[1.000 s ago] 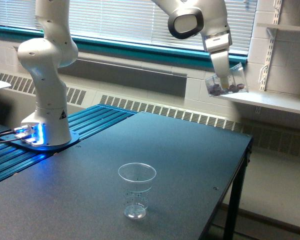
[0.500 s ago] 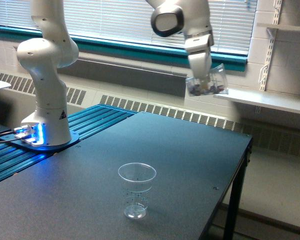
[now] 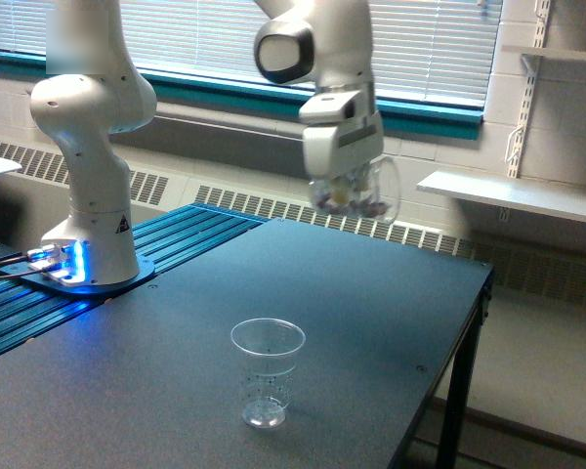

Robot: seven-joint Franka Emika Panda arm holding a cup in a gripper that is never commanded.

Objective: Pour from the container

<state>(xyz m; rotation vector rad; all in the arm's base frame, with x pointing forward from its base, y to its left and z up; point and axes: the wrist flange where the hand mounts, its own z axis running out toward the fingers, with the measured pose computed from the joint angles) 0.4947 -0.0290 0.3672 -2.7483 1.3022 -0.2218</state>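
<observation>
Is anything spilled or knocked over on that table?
Nothing stands out. The clear cup on the table stands upright with no spill around it, and the gripper holds the container in the air, its small pieces inside.

A dark grey speckled tabletop [image 3: 371,293] fills six o'clock; white slatted window blinds [image 3: 439,39] over a teal sill [image 3: 439,122] span twelve o'clock; a white wall shelf [image 3: 513,195] sits at three o'clock.

So the arm swung across toward the exterior view's left, carrying the container [image 3: 356,192] away from the wall shelf [image 3: 513,193] and in over the far edge of the worktop [image 3: 371,322]. The gripper [image 3: 347,191] stayed at about the same height. The container now hangs at about 1 o'clock from the standing clear cup [image 3: 267,371], closer than before.
</observation>
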